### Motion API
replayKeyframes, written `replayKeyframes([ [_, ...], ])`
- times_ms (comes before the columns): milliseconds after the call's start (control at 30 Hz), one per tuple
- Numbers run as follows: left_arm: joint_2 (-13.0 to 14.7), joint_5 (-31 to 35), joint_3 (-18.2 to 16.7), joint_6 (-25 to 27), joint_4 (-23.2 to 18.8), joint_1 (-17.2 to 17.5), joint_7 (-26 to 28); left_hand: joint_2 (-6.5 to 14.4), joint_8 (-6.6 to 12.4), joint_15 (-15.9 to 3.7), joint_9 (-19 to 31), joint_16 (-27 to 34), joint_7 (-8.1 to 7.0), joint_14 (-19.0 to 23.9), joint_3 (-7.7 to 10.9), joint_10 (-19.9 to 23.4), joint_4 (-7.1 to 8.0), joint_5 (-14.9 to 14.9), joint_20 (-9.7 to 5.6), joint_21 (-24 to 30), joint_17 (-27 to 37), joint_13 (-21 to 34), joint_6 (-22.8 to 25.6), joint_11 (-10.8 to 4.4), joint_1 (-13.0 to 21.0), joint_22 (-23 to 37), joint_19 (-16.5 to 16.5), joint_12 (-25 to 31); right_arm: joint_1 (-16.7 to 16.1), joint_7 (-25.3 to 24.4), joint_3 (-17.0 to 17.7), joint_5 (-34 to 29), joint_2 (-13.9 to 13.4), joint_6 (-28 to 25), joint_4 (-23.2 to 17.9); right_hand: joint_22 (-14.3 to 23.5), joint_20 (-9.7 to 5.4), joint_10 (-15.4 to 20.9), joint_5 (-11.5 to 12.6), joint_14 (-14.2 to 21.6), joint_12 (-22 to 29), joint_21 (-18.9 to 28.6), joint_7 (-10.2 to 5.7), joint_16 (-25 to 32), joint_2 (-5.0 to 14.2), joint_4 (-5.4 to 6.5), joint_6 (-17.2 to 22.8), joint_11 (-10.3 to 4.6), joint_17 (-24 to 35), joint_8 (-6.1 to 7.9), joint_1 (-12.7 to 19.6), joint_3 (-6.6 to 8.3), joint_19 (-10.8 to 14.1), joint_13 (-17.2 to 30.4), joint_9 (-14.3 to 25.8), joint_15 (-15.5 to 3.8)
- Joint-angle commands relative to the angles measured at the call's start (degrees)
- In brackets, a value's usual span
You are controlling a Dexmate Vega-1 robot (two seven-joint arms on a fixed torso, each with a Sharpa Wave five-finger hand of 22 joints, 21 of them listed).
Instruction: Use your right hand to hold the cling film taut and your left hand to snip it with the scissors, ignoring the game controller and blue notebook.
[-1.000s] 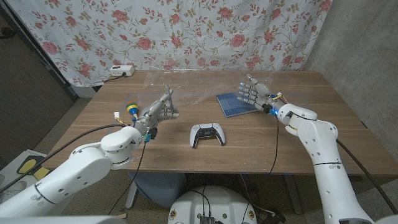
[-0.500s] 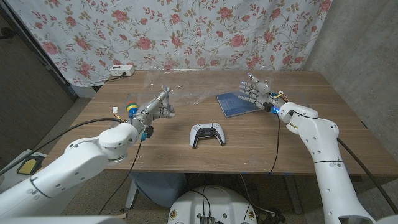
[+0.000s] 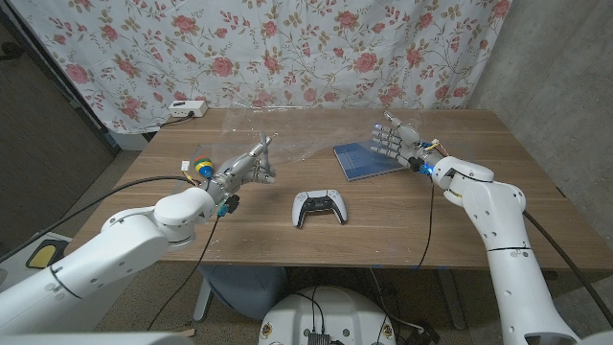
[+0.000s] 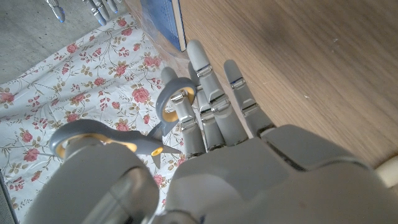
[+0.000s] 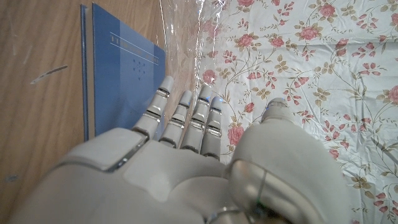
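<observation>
We read this as the approach step: neither the holding nor the cutting has begun. On the brown wooden bench point(image 3: 287, 235), the sheet of clear, crinkled cling film point(image 3: 287, 134) stands stretched across the far middle, between our two hands. Our white right hand point(image 3: 391, 142) hovers over the far right part of the bench with its fingers spread and nothing in them, just beside the film's near edge in the right wrist view point(image 5: 183, 37) but not touching it that we can see. It needs to close on that edge and pull the film tight. Our white left hand point(image 3: 247, 165) grips the grey-handled scissors point(image 4: 118, 134), fingers through the loops; we cannot tell whether the blades are parted. Once the film is taut, the left hand must carry the blades up to it.

The flat blue notebook point(image 3: 362, 160) lies under the right hand and the white game controller point(image 3: 320, 206) sits in the near middle; both are to be left alone.

The notebook's cover bears a small pale mark, too small to read; we see no other writing.
</observation>
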Motion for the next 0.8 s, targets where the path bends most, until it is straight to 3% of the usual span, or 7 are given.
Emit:
replayKeyframes([
  [33,-0.63,1.17,0.35,-3.42,1.77,0.68,-4.35,0.27,0.17,0.21,0.11,0.27,1.60,-0.02,-0.59,2.83,0.05,0.60,-0.45,-0.27,0.18,0.28,-0.97,-2.35,-0.16,-0.01,0.43,0.02,-0.42,-2.94,-3.25,-6.16,-3.07,2.62,-1.00,0.06,-0.06,0.13,0.11,-0.08,-0.46,-0.18,-0.07,0.37,0.52,-0.44,-0.16,0.05,0.10,0.18,0.18,0.00,-0.13,0.01,-0.01,-1.22],
  [133,-0.45,2.01,-0.26,-4.30,1.25,1.82,-3.94,0.43,0.15,0.26,0.13,0.31,1.51,-0.20,-0.97,2.85,-0.07,0.83,-0.41,-0.35,0.21,0.25,-0.96,-2.37,-0.05,-0.16,0.48,-0.11,-0.20,-4.10,-4.58,-8.10,-4.28,3.84,-0.64,0.07,-0.04,-0.12,0.09,1.48,-0.74,-0.25,0.13,1.10,0.83,-0.46,-0.57,0.16,-0.01,0.06,0.07,0.06,0.36,0.01,-0.08,-1.83],
  [367,-0.39,1.36,-2.06,-5.30,0.40,4.32,-4.20,0.79,0.12,0.22,0.26,0.36,1.51,-0.30,-1.56,2.84,-0.27,1.25,-0.44,-0.49,0.07,0.29,-1.06,-2.53,0.25,-0.41,0.54,-0.30,0.65,-6.24,-8.41,-12.83,-8.16,7.62,0.44,0.09,-0.02,-1.11,0.01,0.40,-1.25,-0.50,-0.19,0.76,0.72,-0.58,-1.79,0.01,-0.22,-0.34,-0.21,-0.10,0.63,0.19,-0.18,-1.06],
  [467,-0.29,0.90,-2.78,-5.53,0.15,5.20,-4.55,0.93,0.06,0.19,0.17,0.38,1.51,-0.31,-1.71,2.64,-0.33,1.38,-0.40,-0.51,0.01,0.36,-1.02,-2.47,0.37,-0.49,0.61,-0.41,0.83,-7.56,-9.97,-14.54,-9.75,9.06,0.34,0.10,-0.05,0.42,0.04,-0.28,-0.54,-0.84,-0.58,0.60,1.00,-0.70,-2.11,-1.23,-0.36,-0.38,-0.27,-0.04,0.60,0.54,-0.25,-1.18],
  [667,-0.40,0.67,-3.78,-6.10,-0.06,6.73,-4.73,1.28,-0.05,0.21,0.20,0.38,1.64,-0.55,-2.08,2.66,-0.47,1.70,-0.53,-0.61,-0.08,0.28,-1.17,-2.41,0.70,-0.67,0.66,-0.63,1.18,-9.05,-12.08,-15.58,-11.62,12.20,1.02,0.11,-0.27,0.53,0.11,-0.87,-0.23,-1.20,-1.23,0.39,1.24,-1.10,-2.42,-1.63,-0.55,-0.49,0.23,0.18,0.42,0.94,-0.32,-1.47],
  [800,-0.39,0.56,-3.95,-6.42,0.05,7.14,-5.46,1.48,-0.11,0.16,0.24,0.40,1.68,-0.62,-2.32,2.55,-0.53,1.90,-0.54,-0.70,-0.18,0.46,-1.25,-2.49,0.89,-0.79,0.64,-0.69,1.74,-8.88,-12.94,-14.77,-12.61,13.44,1.65,0.11,-1.68,-0.64,0.19,-2.27,-0.21,-1.81,-2.01,-0.10,1.87,-2.12,-3.59,-2.44,-0.88,-0.84,1.77,0.90,0.11,1.63,-0.42,-2.30],
])
